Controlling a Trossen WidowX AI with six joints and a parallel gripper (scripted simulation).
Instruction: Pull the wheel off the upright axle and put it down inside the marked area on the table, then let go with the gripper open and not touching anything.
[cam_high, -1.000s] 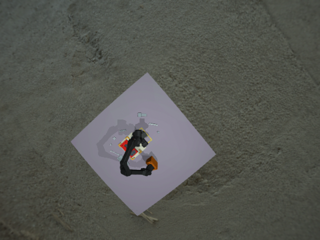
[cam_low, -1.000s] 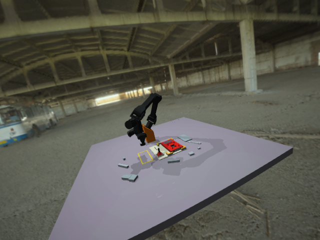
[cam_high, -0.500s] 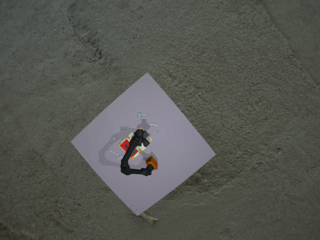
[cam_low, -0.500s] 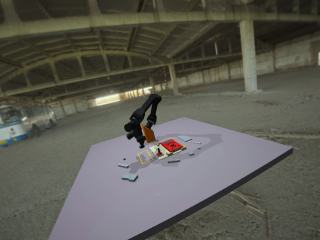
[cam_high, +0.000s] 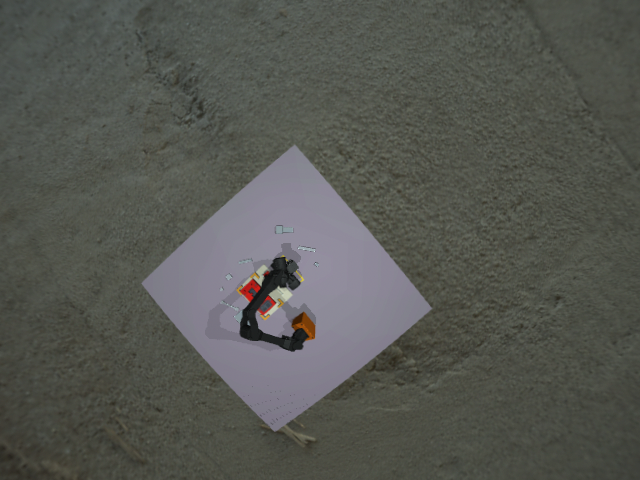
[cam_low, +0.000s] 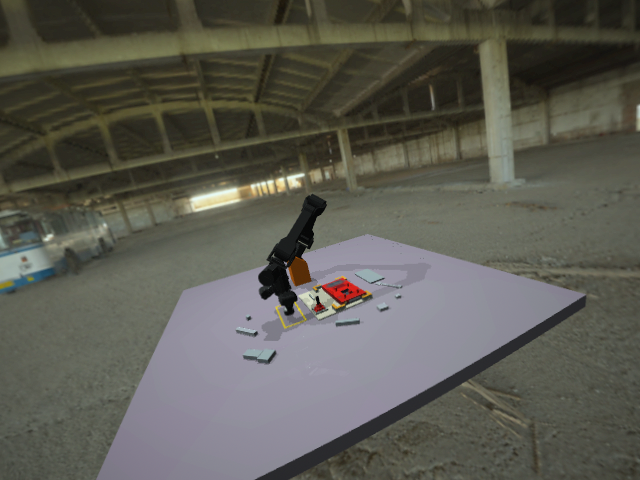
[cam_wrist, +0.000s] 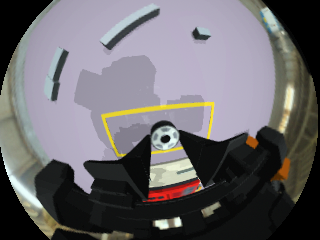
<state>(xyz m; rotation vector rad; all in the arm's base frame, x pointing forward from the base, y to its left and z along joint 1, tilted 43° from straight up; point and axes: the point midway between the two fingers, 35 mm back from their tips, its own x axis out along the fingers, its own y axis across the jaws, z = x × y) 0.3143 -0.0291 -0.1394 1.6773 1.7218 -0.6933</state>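
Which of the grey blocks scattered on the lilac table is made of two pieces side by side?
The pale grey double block nearest the exterior camera, in front of the yellow-outlined square; the other grey blocks are single bars or small cubes.

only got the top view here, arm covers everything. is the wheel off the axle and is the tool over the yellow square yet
Observer: Yes, the wrist view shows the wheel gripped in the tool.
Operator: and the square
Observer: In the exterior view the tool is low over the yellow marked area, near its edge beside the base plate.
Operator: axle bare
Observer: Yes, the black axle stands upright with no wheel on it.
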